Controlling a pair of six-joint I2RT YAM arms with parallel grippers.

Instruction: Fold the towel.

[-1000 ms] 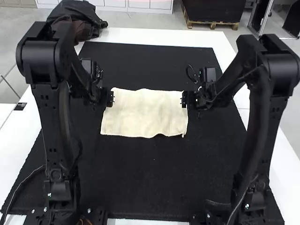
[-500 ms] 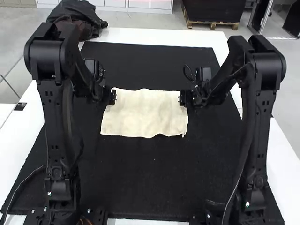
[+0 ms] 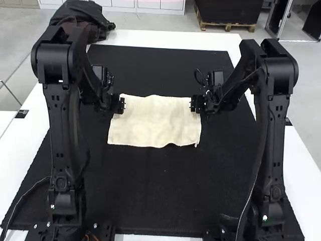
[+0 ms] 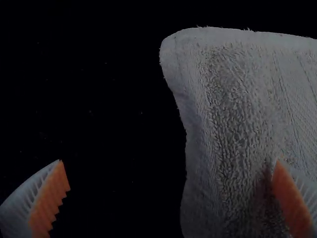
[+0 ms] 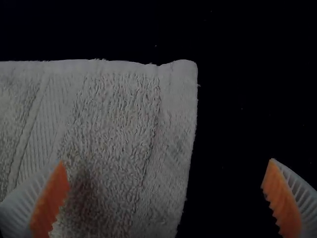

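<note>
Standing open, the left tool (image 3: 121,105) and the right tool (image 3: 192,104) straddle opposite ends of the towel (image 3: 154,121), between the counter (image 3: 170,39) left and right edges.

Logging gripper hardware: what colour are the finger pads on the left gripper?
Orange pads, best seen in the left wrist view.

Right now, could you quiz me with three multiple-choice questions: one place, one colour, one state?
1. Where is the cream terry towel?
A) on the floor
B) on the black mat
C) in a bag

2. What colour are the pads of the left gripper?
A) orange
B) green
C) blue

3. How are the fingers of the right gripper?
A) shut on the towel
B) pressed together
C) apart

1 B: black mat surrounds the towel.
2 A: both pads look orange.
3 C: a wide gap separates the fingers.
</note>
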